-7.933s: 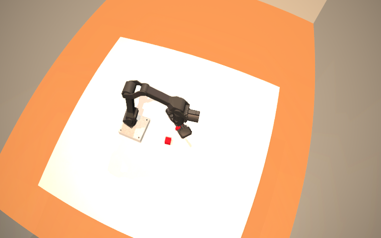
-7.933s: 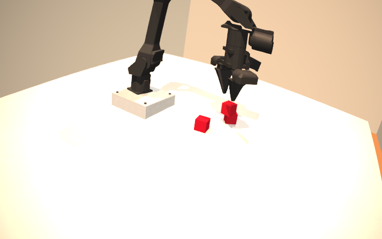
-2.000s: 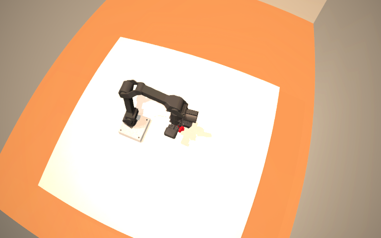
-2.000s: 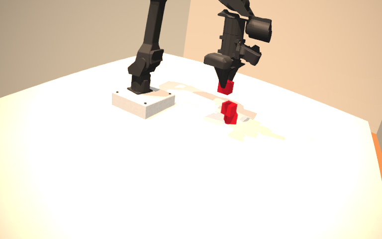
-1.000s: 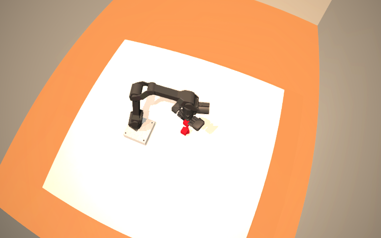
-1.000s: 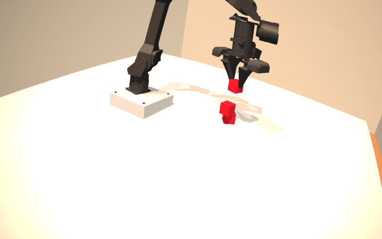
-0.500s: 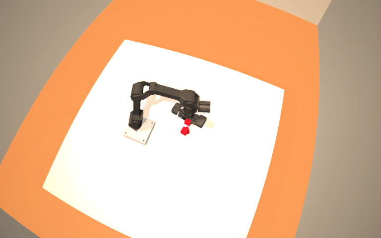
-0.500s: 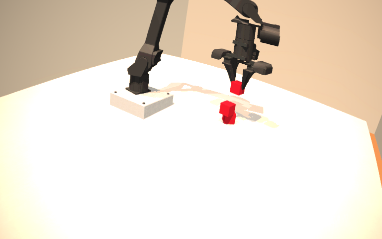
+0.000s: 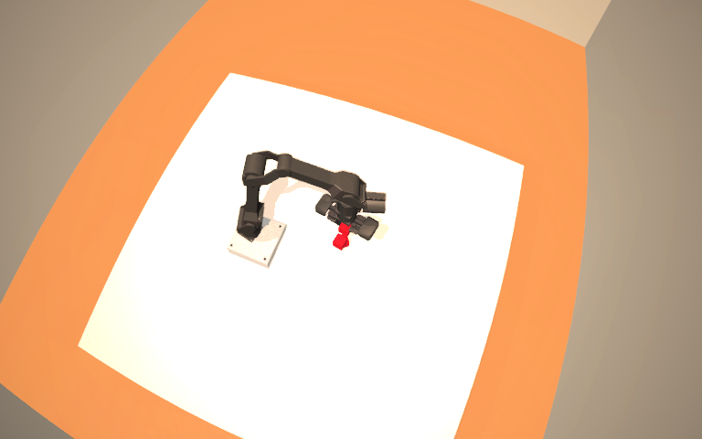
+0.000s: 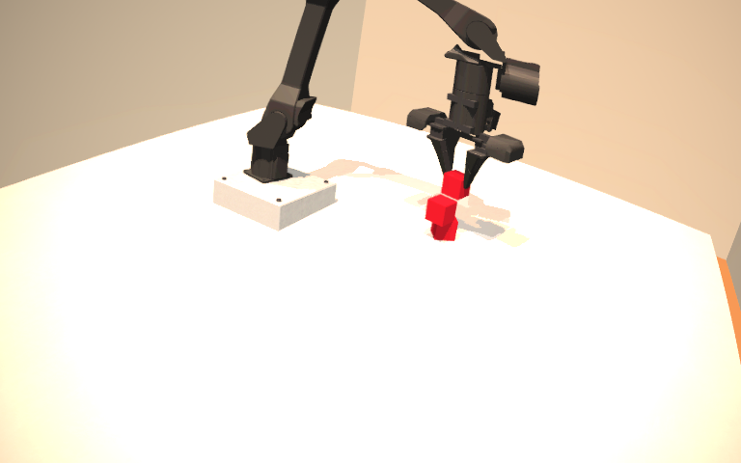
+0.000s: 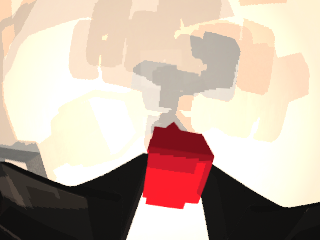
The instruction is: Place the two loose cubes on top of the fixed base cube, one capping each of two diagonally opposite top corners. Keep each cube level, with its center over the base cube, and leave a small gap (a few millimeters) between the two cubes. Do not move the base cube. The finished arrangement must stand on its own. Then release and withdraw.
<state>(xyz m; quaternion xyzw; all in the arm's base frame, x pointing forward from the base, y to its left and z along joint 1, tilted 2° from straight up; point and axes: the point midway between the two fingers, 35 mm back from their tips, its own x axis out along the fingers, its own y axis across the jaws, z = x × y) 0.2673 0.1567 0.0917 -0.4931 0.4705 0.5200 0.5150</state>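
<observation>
A red base cube [image 10: 443, 231] stands on the white table top. One red loose cube [image 10: 440, 208] [image 9: 339, 241] sits on it, offset toward one top corner. My gripper [image 10: 458, 178] [image 9: 345, 228] [image 11: 175, 164] points straight down and is shut on the second red cube [image 10: 453, 184] [image 9: 344, 228] [image 11: 175, 183]. That held cube hangs level, just above and behind the placed cube, close to it corner to corner; I cannot tell if they touch. In the wrist view a darker red patch [image 11: 179, 142] shows just beyond the held cube; the base is mostly hidden there.
The arm's white mounting plate [image 10: 273, 204] [image 9: 259, 248] lies to the left of the cubes. The white table top [image 10: 327, 327] [image 9: 362, 310] is bordered by an orange floor [image 9: 362, 51]; its right edge [image 10: 721, 273] is well away from the cubes.
</observation>
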